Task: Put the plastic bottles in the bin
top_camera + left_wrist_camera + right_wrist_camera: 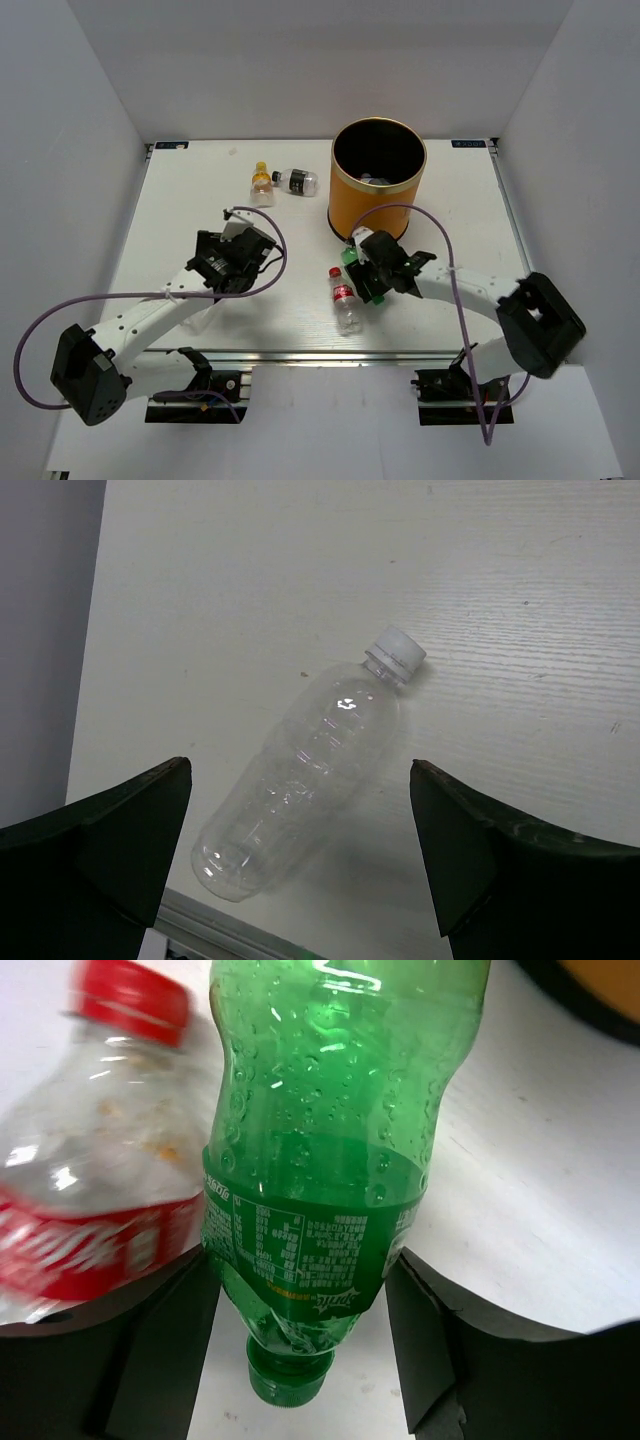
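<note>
Beside the bin (345,205), right fingers (440,1360) clamped on green bottle (330,1140), left fingers (100,850) spread wide above clear bottle (300,770)

red-capped bottle (90,1190) crowding green bottle (330,1160) between right jaws, bin (345,205) close behind

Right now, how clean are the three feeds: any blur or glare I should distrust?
Right wrist: the green bottle is sharp, droplets and label print distinct, but the red-capped bottle beside it is smeared. Left wrist: crisp, only a small glint on the clear bottle. Top external: even light, soft shadows on the table, no glare.
</note>
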Robot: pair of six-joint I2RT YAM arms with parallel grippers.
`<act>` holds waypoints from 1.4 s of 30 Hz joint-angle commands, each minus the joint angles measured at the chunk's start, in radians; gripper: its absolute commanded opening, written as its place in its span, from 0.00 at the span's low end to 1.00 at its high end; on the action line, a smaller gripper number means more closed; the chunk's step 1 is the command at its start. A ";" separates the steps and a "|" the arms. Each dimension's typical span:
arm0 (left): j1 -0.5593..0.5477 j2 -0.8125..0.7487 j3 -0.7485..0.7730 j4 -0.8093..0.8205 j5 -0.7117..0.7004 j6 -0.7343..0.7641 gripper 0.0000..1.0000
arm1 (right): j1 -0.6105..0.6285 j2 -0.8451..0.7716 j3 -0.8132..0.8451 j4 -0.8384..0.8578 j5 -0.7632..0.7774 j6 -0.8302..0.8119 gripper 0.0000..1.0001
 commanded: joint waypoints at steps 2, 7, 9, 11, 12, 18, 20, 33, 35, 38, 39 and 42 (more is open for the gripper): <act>0.003 0.025 0.027 -0.006 0.030 0.082 1.00 | 0.022 -0.213 -0.052 0.006 -0.012 -0.001 0.21; -0.021 -0.027 0.029 0.186 0.438 0.277 1.00 | 0.039 -0.515 -0.037 -0.008 -0.110 0.017 0.19; -0.021 -0.036 0.056 0.221 0.611 0.277 0.99 | 0.045 -0.579 -0.009 -0.061 -0.153 0.019 0.18; -0.021 -0.024 0.078 0.238 0.740 0.261 0.99 | 0.045 -0.639 0.043 -0.087 -0.173 0.013 0.18; -0.030 -0.024 0.087 0.258 0.777 0.250 0.99 | 0.048 -0.670 0.089 -0.087 -0.173 0.009 0.18; -0.108 0.120 0.109 0.396 0.842 0.033 1.00 | 0.042 -0.652 0.277 0.022 0.069 -0.040 0.18; -0.141 0.143 0.109 0.460 0.798 -0.015 1.00 | 0.039 -0.603 0.307 0.064 0.108 -0.072 0.18; -0.368 0.279 0.072 0.540 0.417 -0.298 1.00 | -0.019 -0.112 0.662 0.502 0.473 -0.434 0.26; -0.402 0.306 0.092 0.525 0.362 -0.354 1.00 | -0.068 -0.017 0.748 0.450 0.461 -0.414 0.28; -0.429 0.364 0.147 0.349 0.281 -0.446 1.00 | -0.126 0.103 0.873 0.300 0.401 -0.345 0.35; -0.429 0.376 0.147 0.326 0.268 -0.463 1.00 | -0.137 0.136 0.894 0.279 0.387 -0.328 0.38; -0.438 0.376 0.123 0.383 0.258 -0.463 1.00 | -0.179 0.135 0.829 0.270 0.330 -0.255 0.48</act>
